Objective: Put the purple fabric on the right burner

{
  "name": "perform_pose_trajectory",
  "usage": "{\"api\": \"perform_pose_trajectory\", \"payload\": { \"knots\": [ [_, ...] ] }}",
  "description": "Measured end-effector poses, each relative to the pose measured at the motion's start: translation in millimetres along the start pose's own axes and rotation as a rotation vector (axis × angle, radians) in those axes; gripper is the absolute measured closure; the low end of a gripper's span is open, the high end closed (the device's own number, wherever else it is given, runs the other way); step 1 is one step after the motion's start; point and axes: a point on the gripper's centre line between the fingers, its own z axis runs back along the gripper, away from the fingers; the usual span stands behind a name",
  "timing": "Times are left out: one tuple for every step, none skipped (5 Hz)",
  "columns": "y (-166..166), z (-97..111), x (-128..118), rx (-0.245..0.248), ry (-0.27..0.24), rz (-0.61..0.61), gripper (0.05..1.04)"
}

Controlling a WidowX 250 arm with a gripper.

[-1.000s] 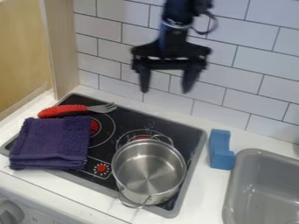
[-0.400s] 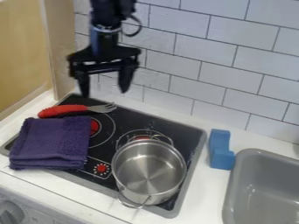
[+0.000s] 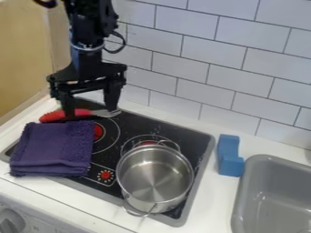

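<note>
Purple fabric, folded in layers, lying over the left part of the black cooktop and overhanging its grey rim onto the white bench; its edge partly covers the left burner. The end effector, empty and open with its two fingers spread, hangs upright above the back left of the cooktop, over the red-handled fork, which lies just behind the fabric with tines toward the right. A steel pot with wire handles stands upright at the right burner, whose red centre shows behind the pot's rim. Right of the cooktop, a blue block rests beside the grey sink.
</note>
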Motion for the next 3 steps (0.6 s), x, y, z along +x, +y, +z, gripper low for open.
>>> {"api": "perform_pose_trajectory", "payload": {
  "knots": [
    [17,-6,-7,0.009,0.026,0.036,0.085],
    [23,3,-3,-0.01,-0.003,0.098,0.085],
    [33,-2,-4,0.024,-0.015,0.235,0.085]
  ]
}}
